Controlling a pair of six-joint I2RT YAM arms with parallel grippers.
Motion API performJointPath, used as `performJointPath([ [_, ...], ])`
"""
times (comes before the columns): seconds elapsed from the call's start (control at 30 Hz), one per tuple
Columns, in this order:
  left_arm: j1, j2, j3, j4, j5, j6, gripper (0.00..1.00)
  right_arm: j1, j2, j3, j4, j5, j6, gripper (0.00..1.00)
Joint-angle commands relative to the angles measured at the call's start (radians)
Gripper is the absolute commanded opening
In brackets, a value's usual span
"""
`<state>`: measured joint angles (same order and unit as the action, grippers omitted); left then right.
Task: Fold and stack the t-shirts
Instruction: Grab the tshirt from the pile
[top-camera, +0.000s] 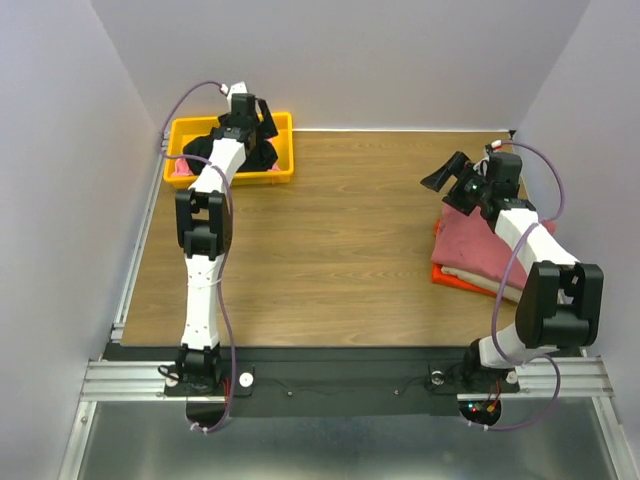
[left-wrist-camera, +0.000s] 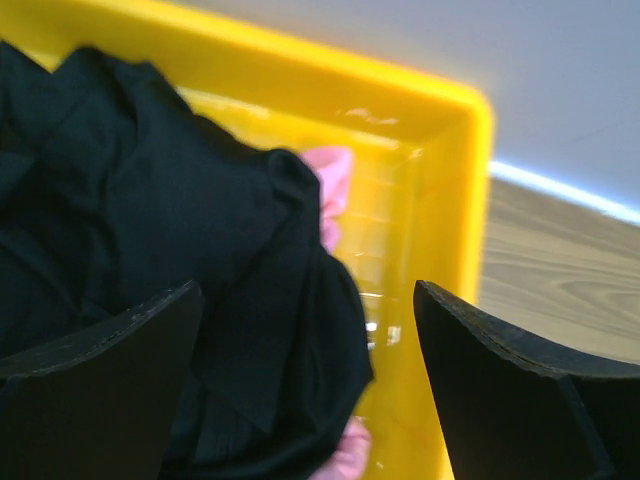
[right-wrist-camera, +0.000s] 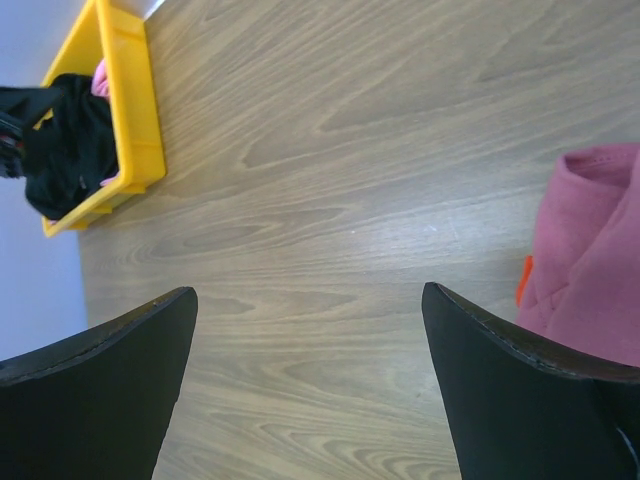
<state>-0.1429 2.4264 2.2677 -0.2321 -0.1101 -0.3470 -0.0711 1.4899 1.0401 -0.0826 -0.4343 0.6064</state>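
Observation:
A crumpled black t-shirt lies in the yellow bin over a light pink t-shirt. My left gripper is open, hovering over the bin with the black cloth's edge between its fingers, not gripped. In the top view the left gripper sits above the bin. A folded dusty rose-red t-shirt lies on an orange t-shirt at the right. My right gripper is open and empty above the table beside the stack; the rose-red shirt shows at its right.
The yellow bin stands at the table's far left corner, also seen in the right wrist view. Bare wooden tabletop lies between bin and stack. Grey walls close in on the sides and the back.

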Motion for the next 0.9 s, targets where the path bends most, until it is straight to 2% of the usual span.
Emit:
performJointPath([
  [0.0,-0.003,0.003,0.084,-0.026,-0.088,0.039,0.98,0.014,-0.01,0.012,0.053,0.088,0.004,1.0],
  [0.07,-0.003,0.014,0.073,-0.007,-0.091,0.039,0.89,0.014,-0.014,0.003,0.053,0.108,0.0,1.0],
  [0.1,-0.003,0.016,0.072,-0.003,-0.102,0.031,0.77,0.014,-0.022,-0.009,0.053,0.117,-0.01,1.0],
  [0.13,-0.003,0.019,0.066,0.002,-0.112,0.032,0.73,0.014,-0.022,-0.014,0.053,0.115,-0.01,1.0],
  [0.23,-0.003,0.037,0.065,0.022,-0.137,0.046,0.72,0.014,-0.051,-0.037,0.052,0.123,-0.016,1.0],
  [0.3,-0.001,0.068,0.09,-0.002,-0.14,0.042,0.63,0.014,-0.075,-0.045,0.05,0.137,-0.014,1.0],
  [0.33,-0.003,0.077,0.113,-0.009,-0.137,0.042,0.48,0.014,-0.083,-0.048,0.05,0.138,-0.013,1.0],
  [0.37,-0.001,0.085,0.119,-0.013,-0.135,0.043,0.42,0.014,-0.091,-0.051,0.049,0.14,-0.013,1.0],
  [0.4,-0.003,0.086,0.121,-0.013,-0.131,0.048,0.41,0.014,-0.105,-0.052,0.049,0.135,-0.013,1.0],
  [0.47,-0.001,0.077,0.113,-0.012,-0.131,0.051,0.25,0.014,-0.121,-0.057,0.047,0.132,-0.016,1.0],
  [0.5,-0.001,0.071,0.095,-0.009,-0.131,0.049,0.0,0.014,-0.137,-0.06,0.044,0.135,-0.014,1.0],
  [0.73,-0.003,-0.085,-0.048,0.069,-0.074,0.065,0.0,0.014,-0.194,-0.087,0.026,0.144,-0.027,1.0],
  [0.87,-0.009,-0.246,-0.123,0.109,-0.042,0.083,0.0,0.014,-0.262,-0.109,0.017,0.135,-0.04,1.0],
])
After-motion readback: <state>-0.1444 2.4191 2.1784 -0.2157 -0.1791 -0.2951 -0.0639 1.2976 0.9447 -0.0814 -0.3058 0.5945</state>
